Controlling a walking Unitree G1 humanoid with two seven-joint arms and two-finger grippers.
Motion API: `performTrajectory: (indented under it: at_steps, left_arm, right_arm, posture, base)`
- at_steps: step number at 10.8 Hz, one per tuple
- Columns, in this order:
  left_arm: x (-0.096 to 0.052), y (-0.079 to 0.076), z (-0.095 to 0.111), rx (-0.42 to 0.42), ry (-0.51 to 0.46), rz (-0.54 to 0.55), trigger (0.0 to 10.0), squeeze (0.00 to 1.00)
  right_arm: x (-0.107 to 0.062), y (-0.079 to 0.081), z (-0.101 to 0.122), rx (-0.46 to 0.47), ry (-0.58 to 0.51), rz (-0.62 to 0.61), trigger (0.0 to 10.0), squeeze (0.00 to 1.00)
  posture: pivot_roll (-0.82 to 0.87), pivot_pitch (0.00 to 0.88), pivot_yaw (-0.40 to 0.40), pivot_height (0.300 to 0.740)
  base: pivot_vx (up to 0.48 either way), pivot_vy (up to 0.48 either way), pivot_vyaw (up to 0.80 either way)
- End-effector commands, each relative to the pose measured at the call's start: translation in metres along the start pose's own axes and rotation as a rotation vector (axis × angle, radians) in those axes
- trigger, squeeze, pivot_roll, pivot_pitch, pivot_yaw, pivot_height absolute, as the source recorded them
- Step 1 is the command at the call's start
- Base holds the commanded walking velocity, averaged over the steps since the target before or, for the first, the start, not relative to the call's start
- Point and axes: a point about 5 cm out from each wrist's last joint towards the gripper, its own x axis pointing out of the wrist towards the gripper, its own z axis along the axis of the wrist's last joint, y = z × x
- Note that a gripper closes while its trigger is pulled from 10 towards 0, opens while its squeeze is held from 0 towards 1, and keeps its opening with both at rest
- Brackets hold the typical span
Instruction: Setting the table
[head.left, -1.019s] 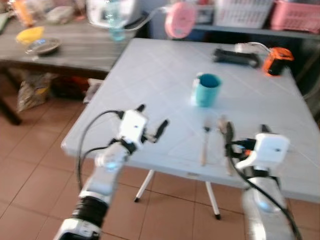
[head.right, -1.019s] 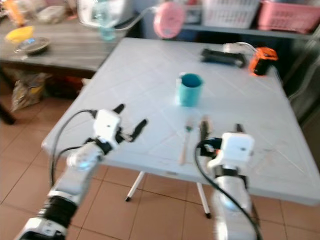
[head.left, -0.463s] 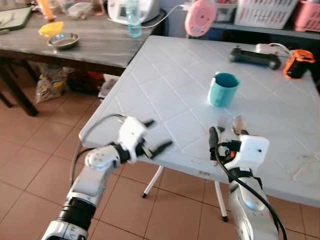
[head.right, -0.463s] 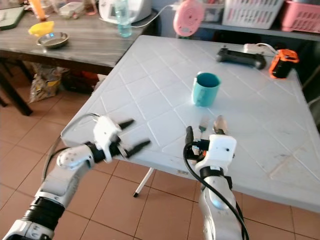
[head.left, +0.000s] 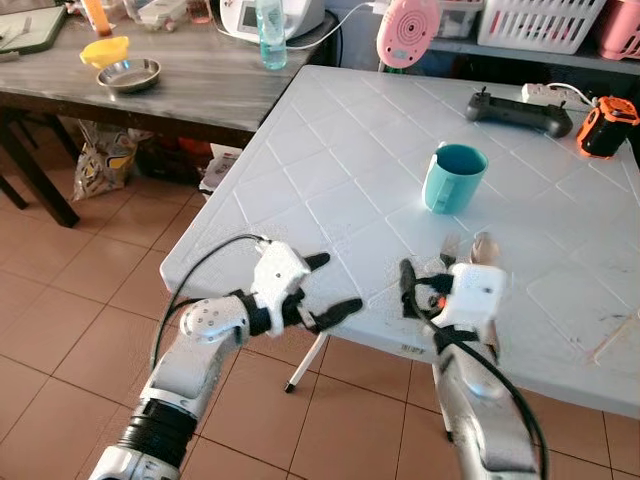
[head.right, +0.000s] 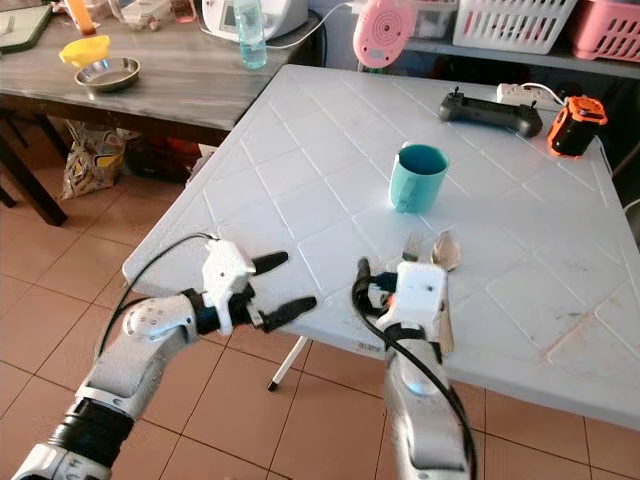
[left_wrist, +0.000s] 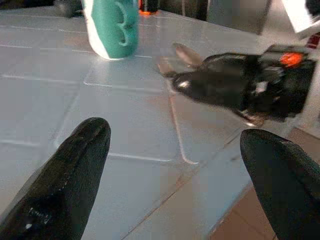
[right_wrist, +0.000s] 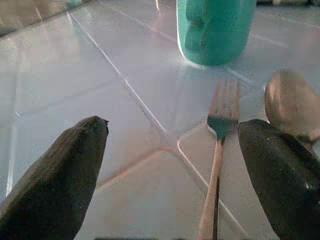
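Observation:
A teal mug (head.left: 453, 178) stands upright on the white table (head.left: 330, 150). Just in front of it a fork (right_wrist: 216, 150) and a spoon (right_wrist: 292, 105) lie side by side, pointing at the mug. My right gripper (right_wrist: 172, 125) is low over the table's front edge, open, its fingers (head.left: 407, 285) spread to either side of the fork's handle. The white wrist hides much of both handles. My left gripper (head.left: 340, 281) hovers open at the table's front edge, left of the cutlery, holding nothing.
At the table's far side lie a black controller (head.left: 510, 108), an orange device (head.left: 603, 125) and a pink round gadget (head.left: 405, 30). A dark wooden table (head.left: 170, 95) on the left holds a metal bowl (head.left: 130, 72), a yellow funnel (head.left: 105, 48) and a bottle (head.left: 270, 20). Tiled floor lies below.
The camera has shifted and the blur has gone. My right gripper has come in closer over the fork and spoon handles. My left gripper has drawn back towards the table edge. Both stay open.

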Motion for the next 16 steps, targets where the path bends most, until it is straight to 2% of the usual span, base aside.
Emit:
performTrajectory:
  at_steps: [1, 6, 10, 12, 13, 14, 15, 16]
  left_arm:
    - [0.000, -0.003, 0.001, 0.002, 0.002, -0.017, 10.0, 0.00]
    - [0.000, -0.008, -0.003, -0.006, 0.029, -0.066, 10.0, 0.00]
    - [-0.001, -0.009, -0.003, -0.006, 0.035, -0.085, 10.0, 0.00]
    - [-0.002, -0.010, -0.003, -0.016, 0.038, -0.084, 10.0, 0.00]
    - [-0.003, -0.010, -0.002, -0.015, 0.037, -0.085, 10.0, 0.00]
    - [-0.004, -0.010, -0.001, -0.011, 0.038, -0.083, 10.0, 0.00]
    - [-0.005, -0.010, -0.001, -0.010, 0.039, -0.083, 10.0, 0.00]
    - [-0.005, -0.011, -0.001, -0.013, 0.045, -0.094, 10.0, 0.00]
  right_arm:
    - [0.001, -0.001, 0.001, 0.008, -0.004, -0.028, 10.0, 0.00]
    - [-0.002, -0.007, -0.012, 0.115, 0.043, -0.107, 10.0, 0.00]
    - [0.010, 0.009, -0.012, 0.144, 0.071, -0.055, 10.0, 0.00]
    - [0.019, 0.015, -0.005, 0.223, 0.075, -0.069, 10.0, 0.00]
    - [0.020, 0.018, -0.004, 0.244, 0.087, -0.076, 2.1, 0.00]
    - [0.020, 0.022, -0.003, 0.302, 0.102, -0.083, 0.0, 0.00]
    - [0.019, 0.024, -0.002, 0.315, 0.109, -0.081, 0.0, 0.00]
    - [0.016, 0.022, -0.003, 0.369, 0.142, -0.111, 0.0, 0.00]
  posture:
    - [0.10, 0.123, 0.015, 0.740]
    - [0.10, 0.118, 0.036, 0.740]
    - [0.11, 0.135, 0.062, 0.740]
    - [0.12, 0.136, 0.060, 0.740]
    - [0.12, 0.136, 0.059, 0.740]
    - [0.13, 0.135, 0.059, 0.740]
    - [0.13, 0.134, 0.060, 0.740]
    - [0.13, 0.135, 0.064, 0.740]
  base:
    - [0.000, 0.000, 0.00]
    - [0.000, 0.000, 0.00]
    - [0.000, 0.000, 0.00]
    - [0.000, 0.000, 0.00]
    - [0.000, 0.000, 0.00]
    - [0.000, 0.000, 0.00]
    - [0.000, 0.000, 0.00]
    - [0.000, 0.000, 0.00]
